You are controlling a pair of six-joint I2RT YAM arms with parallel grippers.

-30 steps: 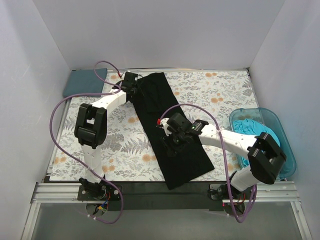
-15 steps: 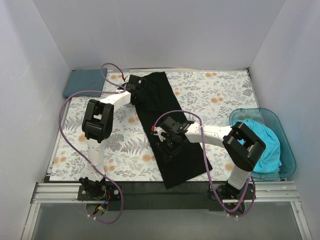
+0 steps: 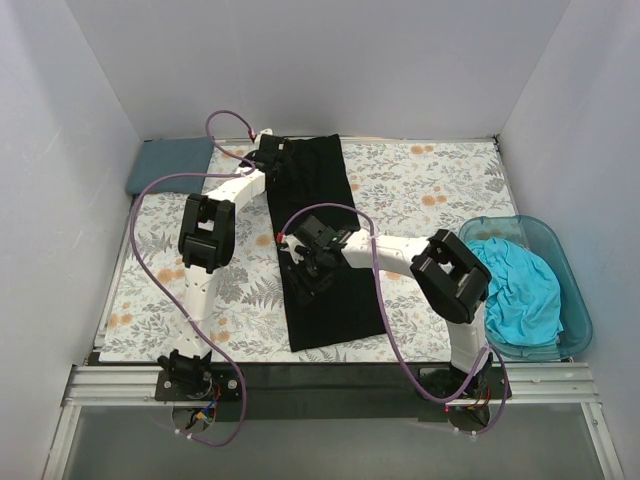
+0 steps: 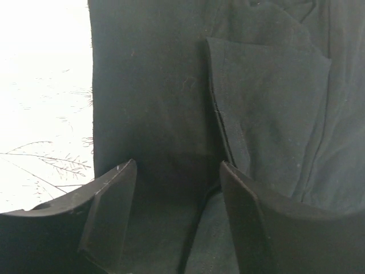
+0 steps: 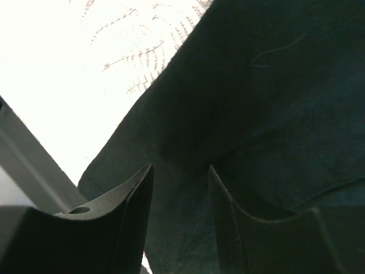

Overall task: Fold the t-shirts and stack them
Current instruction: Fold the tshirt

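- White walls (image 3: pixel 300 60) box in a table spread with a floral-print table cloth (image 3: pixel 430 190), seen from the top camera.
- On it the black t-shirt (image 3: pixel 335 310) lies folded into a long strip, running from the far edge towards the near edge, a little left of the middle.
- At the strip's far end sits the left gripper (image 3: pixel 272 160). The right gripper (image 3: pixel 308 268) is down on the strip's middle.
- A slate blue-grey t-shirt (image 3: pixel 170 165) lies folded in the far left corner, well apart from the black one.
- A turquoise t-shirt (image 3: pixel 515 290) is heaped in a translucent teal tub (image 3: pixel 562 245) at the right edge.
- Left wrist view: the left gripper's fingers (image 4: pixel 108 211) stand well apart. Black cloth lies loose under and between them, a folded flap is to their right, and the table cloth shows at the left.
- Right wrist view: the right gripper's fingers (image 5: pixel 122 222) stand closer together, their tips down on the black cloth near its edge, with a crease running into the gap. Whether they pinch the cloth I cannot tell.
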